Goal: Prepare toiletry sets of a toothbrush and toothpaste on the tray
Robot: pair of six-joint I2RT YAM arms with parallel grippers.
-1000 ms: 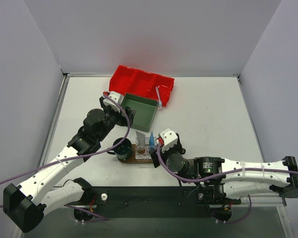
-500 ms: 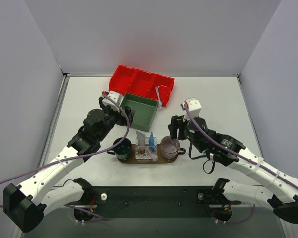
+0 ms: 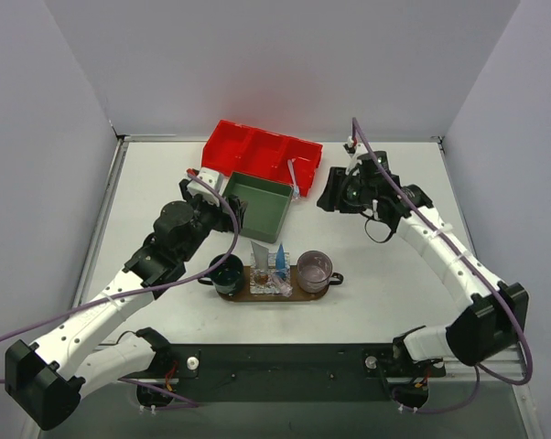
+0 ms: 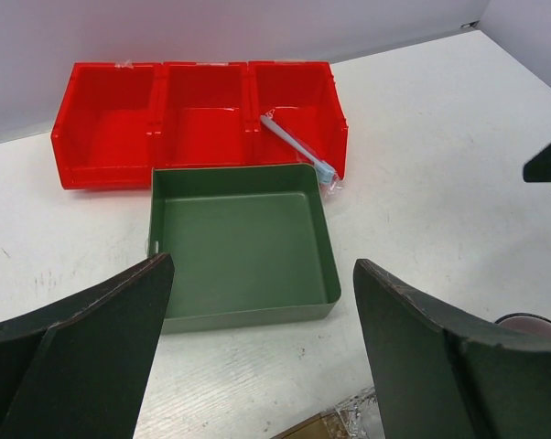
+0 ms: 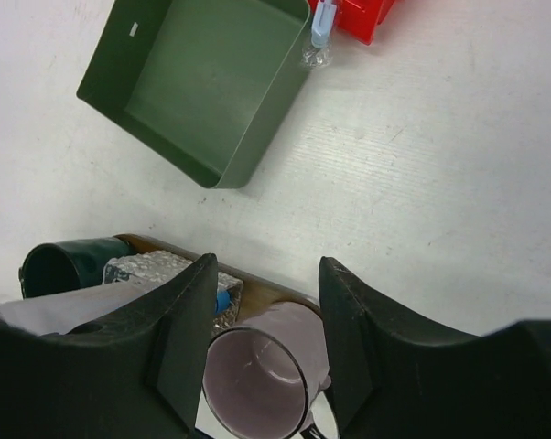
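The brown oval tray lies near the front edge. A white tube and a blue tube stand on it among crinkled clear wrap. One wrapped toothbrush leans over the front wall of the red bin's right compartment. My left gripper hovers open and empty beside the green box. My right gripper hangs high at the back right with its fingers apart and nothing between them. In its view the tray lies at the bottom.
A red divided bin sits at the back with a green square box in front of it. A dark green mug stands at the tray's left end. A lilac mug stands on its right end.
My right arm swung from the tray's right end up to the back right, uncovering the lilac mug there, and its jaws narrowed. The left arm stayed still.
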